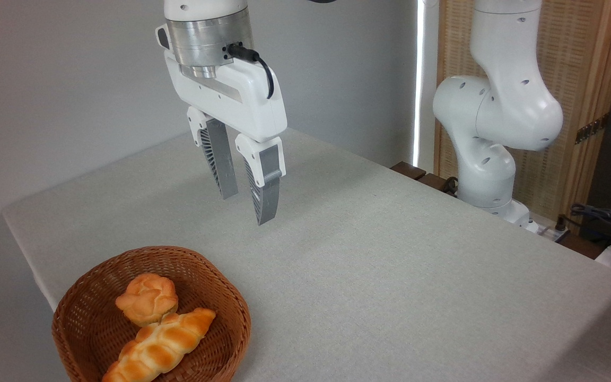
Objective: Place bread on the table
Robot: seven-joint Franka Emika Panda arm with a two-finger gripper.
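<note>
Scene: My gripper [245, 204] hangs in mid-air above the grey counter [390, 265], well apart from the wicker basket [77, 313] at the near left corner.

Gripper: Released and empty, the two ribbed fingers [264, 191] pointing down with a wide gap between them and nothing held.

Bread: The small round bun [147, 298] with the knotted top sits inside the basket, toward its back, not yet on the counter.

Neighbour: A longer braided loaf [161, 346] lies in front of the bun, its upper end touching or just beside the bun's base; I cannot tell which.

Arm: My white arm base [488, 175] stands at the far right edge of the counter, near a slatted wooden screen [576, 79].

Step in hand, as I judge it: The approach; the bun has yet to be taken.

How it should handle: Probably light, with a lumpy crust that gives the ribbed pads something to bite. If it is real bread it would be soft and crush under a hard squeeze; whether it is a firm replica I cannot tell.

Where to take hold: Across the widest part of the round body, below the knot, from above, fingers set clear of the loaf.

Risk: A finger landing on the loaf, or catching the basket's wall on the way out.
</note>
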